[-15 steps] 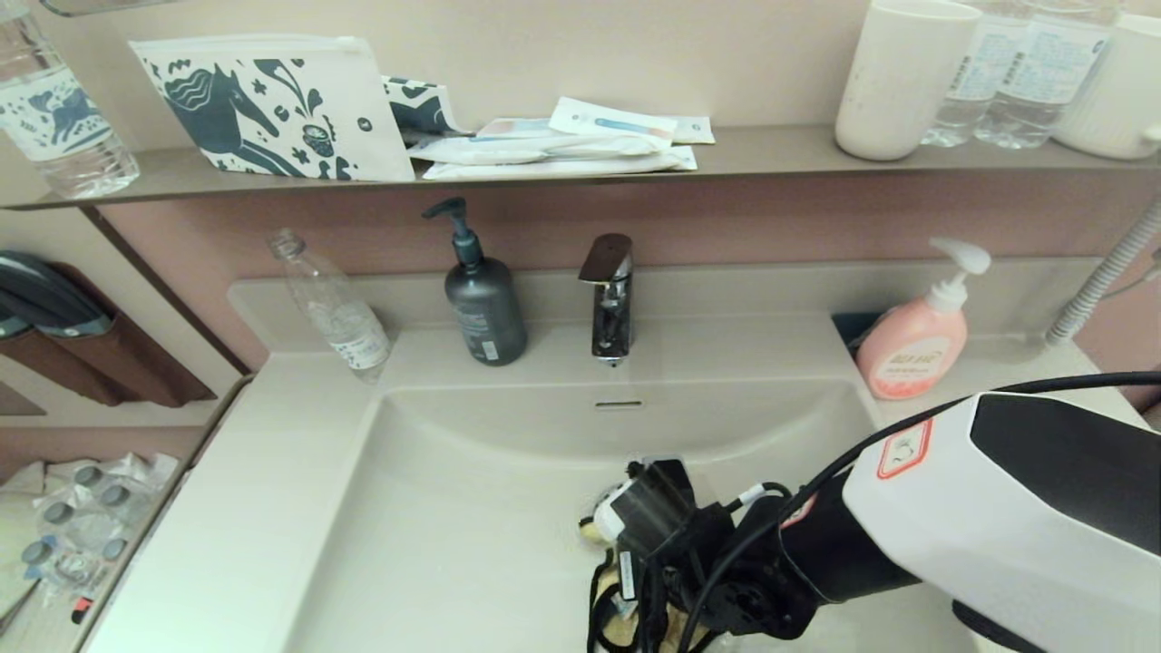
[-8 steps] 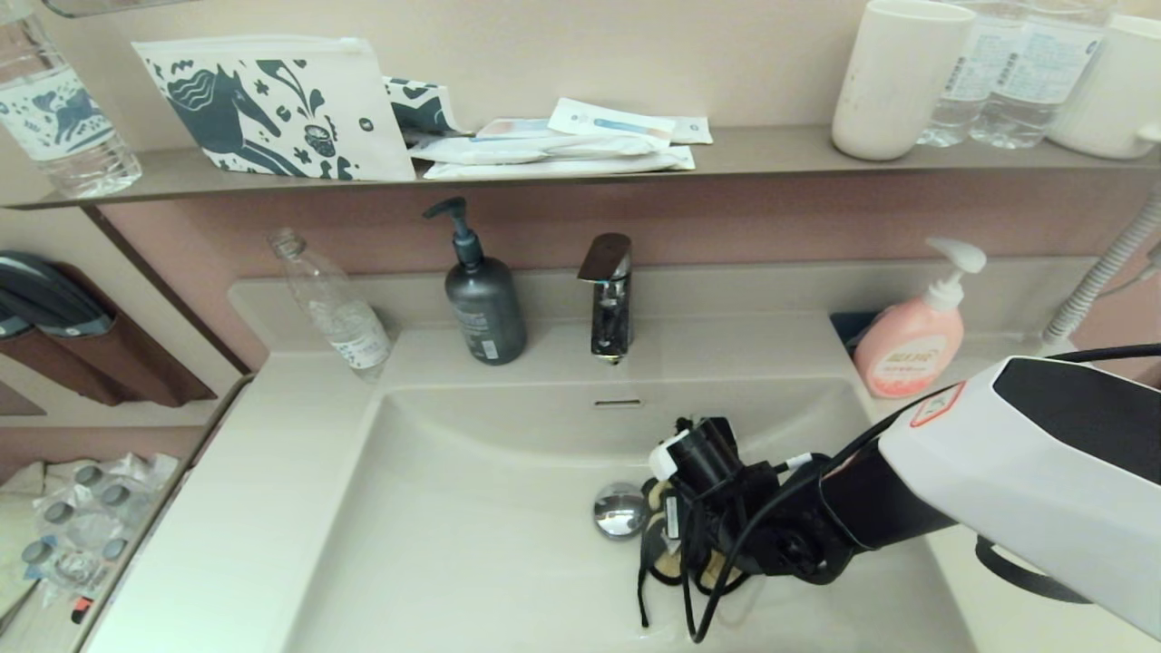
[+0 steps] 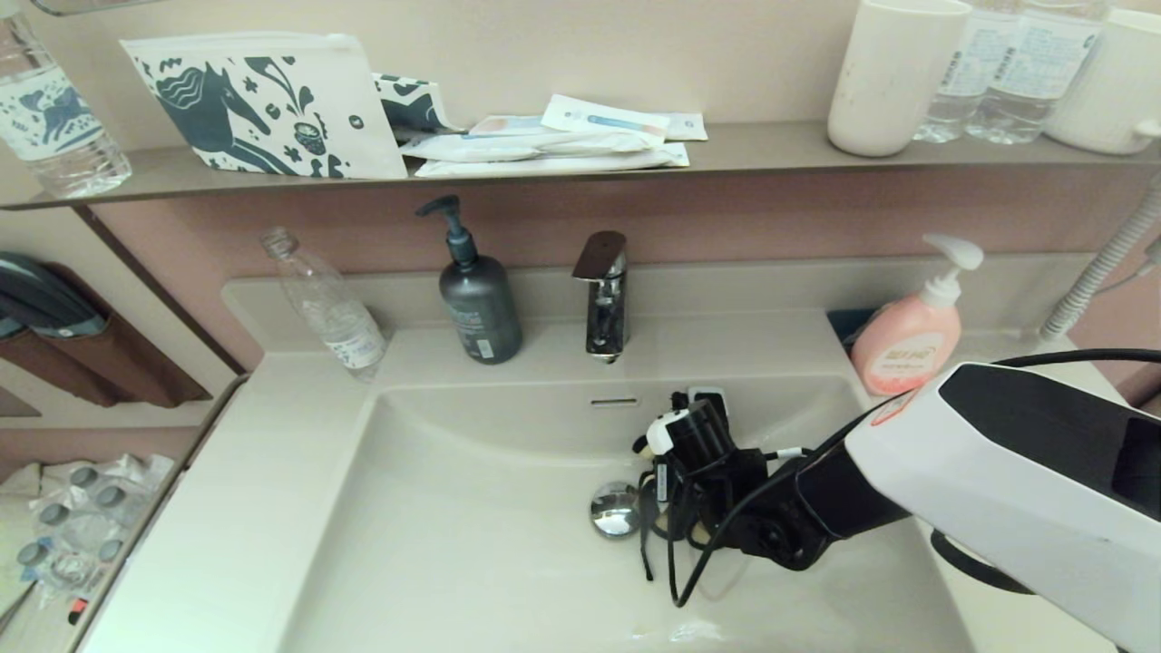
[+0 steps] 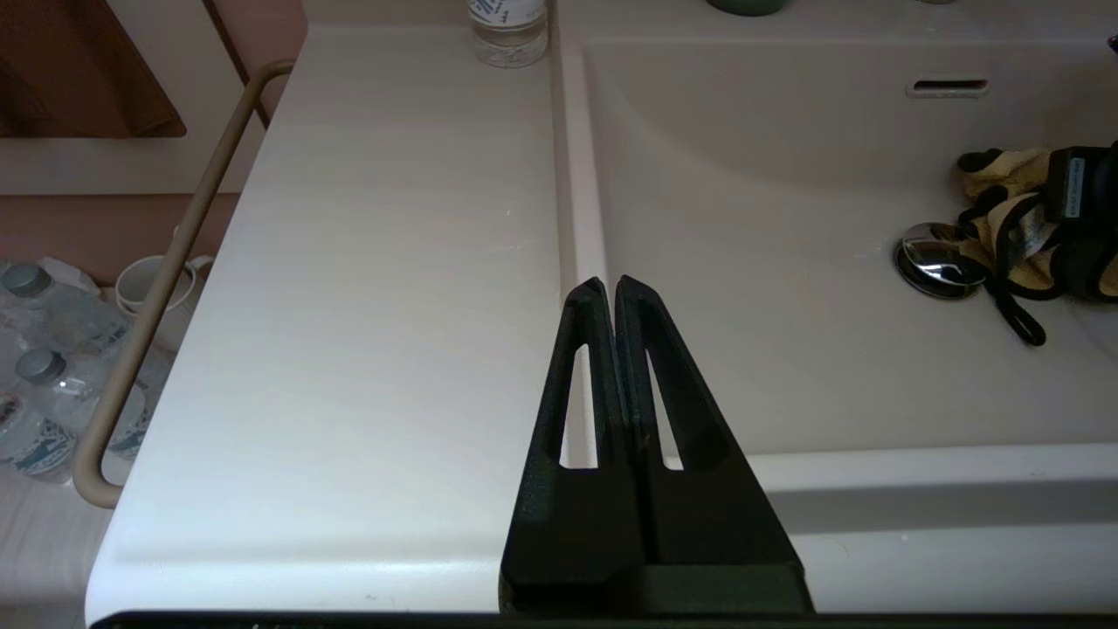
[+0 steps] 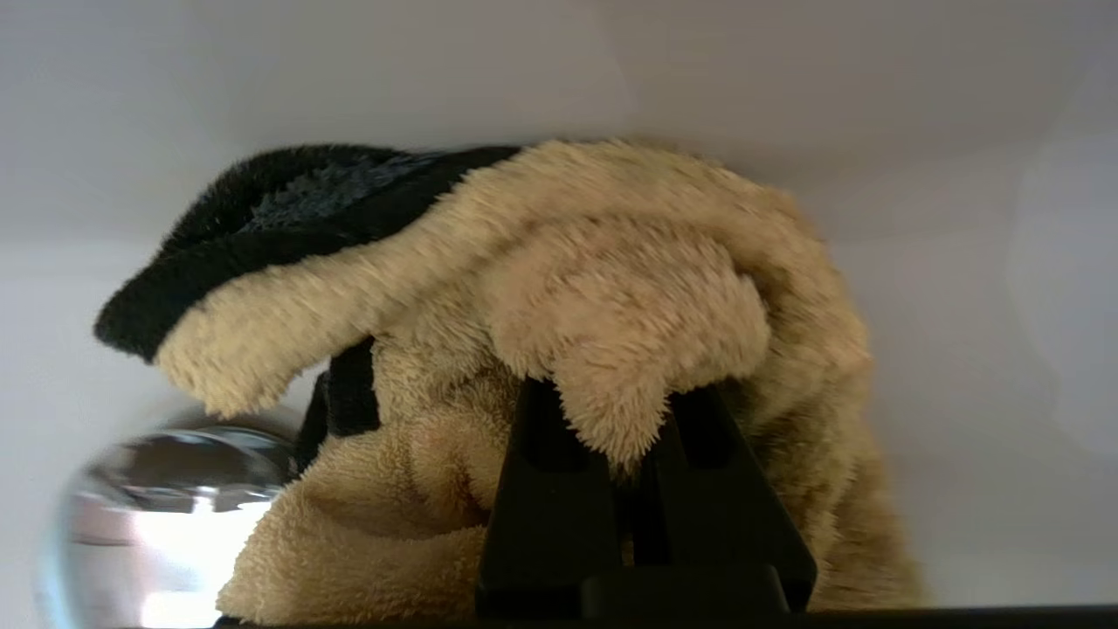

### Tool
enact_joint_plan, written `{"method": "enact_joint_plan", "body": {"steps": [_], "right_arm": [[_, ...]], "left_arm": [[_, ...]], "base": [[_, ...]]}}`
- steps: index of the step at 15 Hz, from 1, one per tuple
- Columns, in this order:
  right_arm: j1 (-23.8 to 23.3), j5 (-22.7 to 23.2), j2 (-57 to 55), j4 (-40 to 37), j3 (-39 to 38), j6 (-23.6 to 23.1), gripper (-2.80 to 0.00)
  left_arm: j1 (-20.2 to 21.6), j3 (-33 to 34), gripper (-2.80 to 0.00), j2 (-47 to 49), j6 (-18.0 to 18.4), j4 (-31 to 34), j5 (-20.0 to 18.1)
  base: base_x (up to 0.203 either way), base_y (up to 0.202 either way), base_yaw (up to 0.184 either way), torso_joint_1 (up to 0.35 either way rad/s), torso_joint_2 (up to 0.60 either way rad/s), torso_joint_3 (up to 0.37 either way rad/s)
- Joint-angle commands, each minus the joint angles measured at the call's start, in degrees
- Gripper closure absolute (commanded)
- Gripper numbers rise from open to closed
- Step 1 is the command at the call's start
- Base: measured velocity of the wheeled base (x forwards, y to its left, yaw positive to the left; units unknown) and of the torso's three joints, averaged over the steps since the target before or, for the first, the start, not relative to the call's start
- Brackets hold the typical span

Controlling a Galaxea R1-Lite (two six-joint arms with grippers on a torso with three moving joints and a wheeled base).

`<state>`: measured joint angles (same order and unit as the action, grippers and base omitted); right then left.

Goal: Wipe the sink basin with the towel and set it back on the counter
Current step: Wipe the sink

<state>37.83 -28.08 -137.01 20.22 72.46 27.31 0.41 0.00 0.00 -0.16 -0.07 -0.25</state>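
The off-white sink basin (image 3: 472, 526) has a chrome drain plug (image 3: 615, 509) on its floor. My right gripper (image 3: 667, 508) reaches down into the basin just right of the plug, shut on the mustard-yellow towel (image 5: 611, 288). The towel bunches over the black fingers (image 5: 550, 489) and presses on the basin floor. In the head view the wrist hides most of it; its black loop (image 3: 646, 555) trails toward the front. The towel (image 4: 1004, 218) also shows in the left wrist view. My left gripper (image 4: 607, 284) hangs shut and empty over the counter (image 4: 376, 262), left of the basin's front.
A chrome faucet (image 3: 603, 295), a grey pump bottle (image 3: 478, 299) and a clear bottle (image 3: 326, 308) stand behind the basin. A pink soap bottle (image 3: 907, 340) stands on the counter at the back right. A rail (image 4: 166, 288) runs along the counter's left side.
My right gripper has carried the towel from over the drain plug toward the back wall, ending beside the drain plug. The plug, covered before, now shows.
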Motion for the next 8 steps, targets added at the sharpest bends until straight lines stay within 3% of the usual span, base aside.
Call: {"method": "enact_joint_plan", "body": {"steps": [1, 8], "right_arm": [[3.13, 0.62, -2.9, 0.9, 3.75, 0.19, 0.0], [11.06, 1.01, -8.93, 0.31, 16.43, -0.62, 0.0]], "left_arm": [[0.02, 0.0, 0.0, 0.09, -0.02, -0.01, -0.01], [0.02, 0.0, 0.0, 0.09, -0.02, -0.01, -0.01]], "base": [[0.0, 0.0, 0.0, 0.0, 0.0, 0.0], [0.0, 0.0, 0.0, 0.0, 0.0, 0.0]]}}
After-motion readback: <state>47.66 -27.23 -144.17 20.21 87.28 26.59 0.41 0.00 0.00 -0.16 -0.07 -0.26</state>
